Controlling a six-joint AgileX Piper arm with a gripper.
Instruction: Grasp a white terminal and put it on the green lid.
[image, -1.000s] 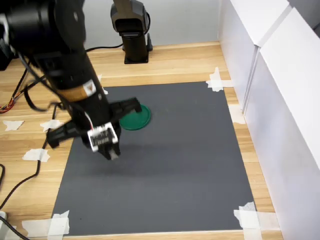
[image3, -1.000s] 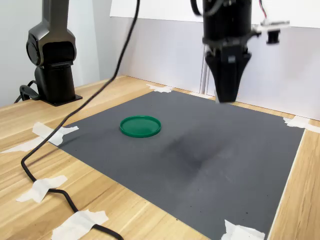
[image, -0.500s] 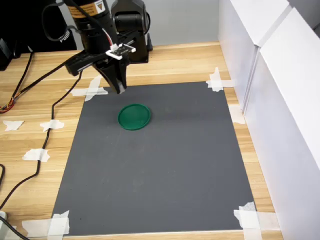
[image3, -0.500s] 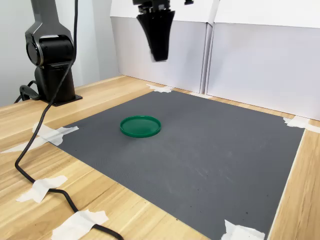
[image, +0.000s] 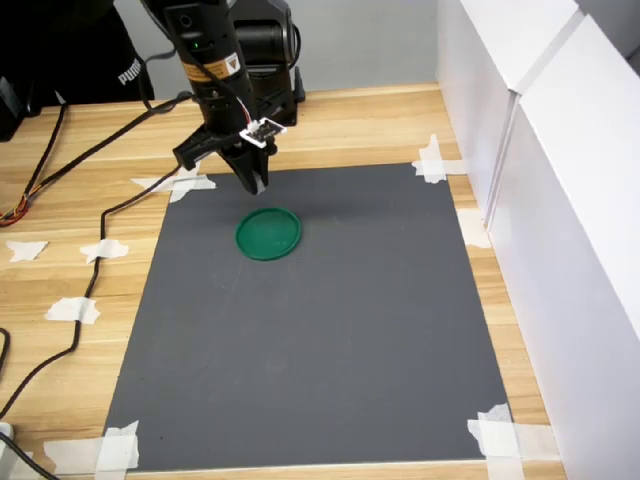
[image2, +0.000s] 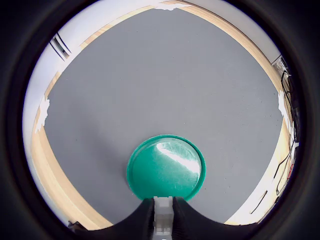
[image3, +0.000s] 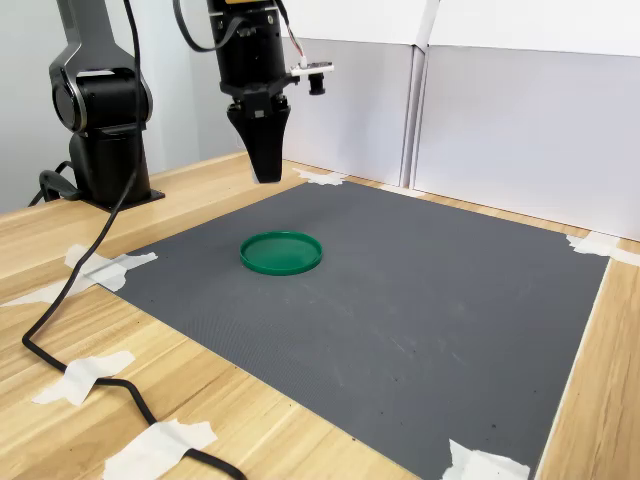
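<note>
White terminal (image2: 163, 212) pinched in hand (image2: 163, 220), above green lid (image2: 166, 168)

white terminal (image2: 163, 212) between jaws, above green lid (image2: 166, 167)

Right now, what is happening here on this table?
A single robot arm holds its gripper in the air above the flat round green plastic lid, which lies empty on the dark grey mat. In the wrist view, a small white plastic block sits pinched between the closed fingers, not yet put down.
</note>
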